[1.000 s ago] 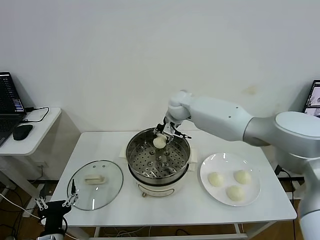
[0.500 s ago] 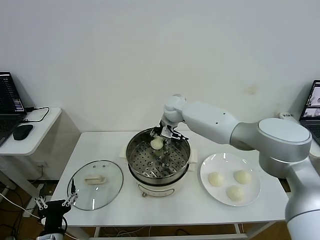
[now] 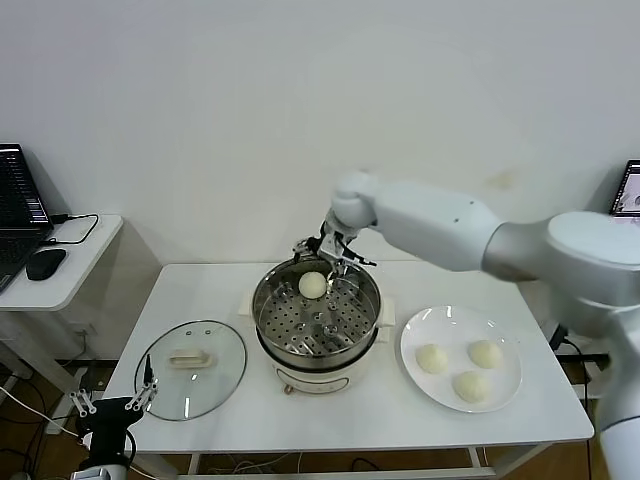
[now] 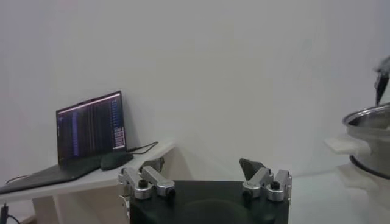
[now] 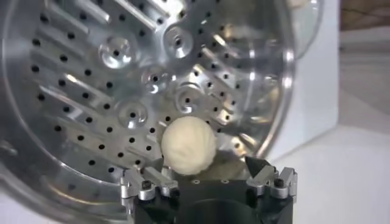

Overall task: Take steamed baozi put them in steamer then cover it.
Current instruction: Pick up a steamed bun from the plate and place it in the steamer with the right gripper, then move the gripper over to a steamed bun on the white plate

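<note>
A: What sits nearest the camera, low in the frame?

B: The left gripper (image 3: 112, 409), at the bottom left corner by the table (image 3: 220, 285) edge, parked with its jaws spread and nothing between them. Just above it the cover (image 3: 190, 368) lies flat on the table, lower left, with its cream handle facing up.

A: And on the lower right?

B: A white plate (image 3: 461, 345) carrying three steamed baozi (image 3: 432, 358), close together but apart from one another.

A: Where is the steamer?

B: In the middle of the frame, between the cover and the plate. The steamer (image 3: 317, 313) is uncovered, its perforated floor showing. A fourth bun rests inside it at the far side, against the back wall.

A: Is the right gripper holding that bun?

B: No. The right gripper (image 3: 333, 253) hangs just above the far rim, slightly right of the bun, with its jaws spread wide. In the right wrist view the bun sits on the perforated floor between the fingers (image 5: 144, 182) without being pinched.

A: Farther back?

B: At the far left, a side desk (image 3: 75, 265) with a laptop (image 3: 18, 215) and a mouse (image 3: 45, 264). Behind everything is a plain white wall (image 3: 250, 110).
</note>
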Robot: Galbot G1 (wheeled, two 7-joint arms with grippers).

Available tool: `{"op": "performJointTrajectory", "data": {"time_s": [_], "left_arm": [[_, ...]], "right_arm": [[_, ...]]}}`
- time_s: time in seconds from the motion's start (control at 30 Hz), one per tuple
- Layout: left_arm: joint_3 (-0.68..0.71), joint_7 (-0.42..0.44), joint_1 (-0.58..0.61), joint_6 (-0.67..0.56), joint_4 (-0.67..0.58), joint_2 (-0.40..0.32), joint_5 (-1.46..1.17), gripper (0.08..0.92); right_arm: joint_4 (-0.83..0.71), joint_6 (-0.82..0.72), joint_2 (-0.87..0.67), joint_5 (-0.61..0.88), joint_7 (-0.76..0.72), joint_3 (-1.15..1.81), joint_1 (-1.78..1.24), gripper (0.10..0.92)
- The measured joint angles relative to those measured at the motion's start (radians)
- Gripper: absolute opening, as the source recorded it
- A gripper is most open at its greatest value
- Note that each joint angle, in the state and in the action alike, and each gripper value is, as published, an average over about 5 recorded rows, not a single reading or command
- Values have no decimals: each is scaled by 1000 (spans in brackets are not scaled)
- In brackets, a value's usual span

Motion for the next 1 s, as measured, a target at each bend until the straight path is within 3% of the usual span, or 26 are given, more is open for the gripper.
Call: {"op": "performJointTrajectory", "data": {"time_s": [0.23,0.47,0.77,1.0], "left_arm": [[-8,21,1,-1,-9,15,-24,823],[-11,29,-4,-2,-4,29,-35,823],[-11,42,-10,-12,12,31,-34,823],[-16,54,-8,-26,19,28,-22,823]], "right_arm": [[211,-233,-185,157,-39,-44,119,822],[366,-372,-399,217,-48,-77,168,823],[442,-448,-618,182,-50,5,24,823],[433,-455,-698,97,-56,151,-197,823]]}}
